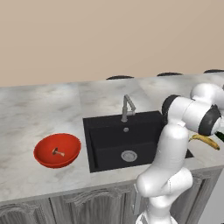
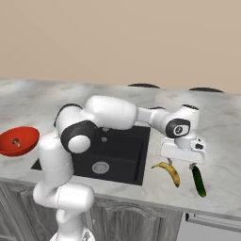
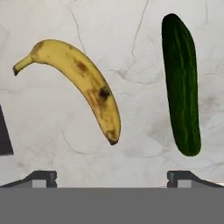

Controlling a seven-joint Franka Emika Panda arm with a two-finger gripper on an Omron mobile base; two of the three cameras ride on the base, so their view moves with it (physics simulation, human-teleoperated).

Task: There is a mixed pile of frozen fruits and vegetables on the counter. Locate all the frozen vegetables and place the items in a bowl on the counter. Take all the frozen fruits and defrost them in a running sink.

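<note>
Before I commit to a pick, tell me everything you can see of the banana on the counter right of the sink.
The curved yellow banana is a single unpeeled fruit with brown speckles, a dark bruise at mid-length and dark tips. It lies flat on the light marbled stone counter, right of the black recessed sink, and touches nothing else. The slim dark green cucumber lies beside it, clearly apart. The open two-finger gripper hangs above them, its fingers clear of the banana.
</note>
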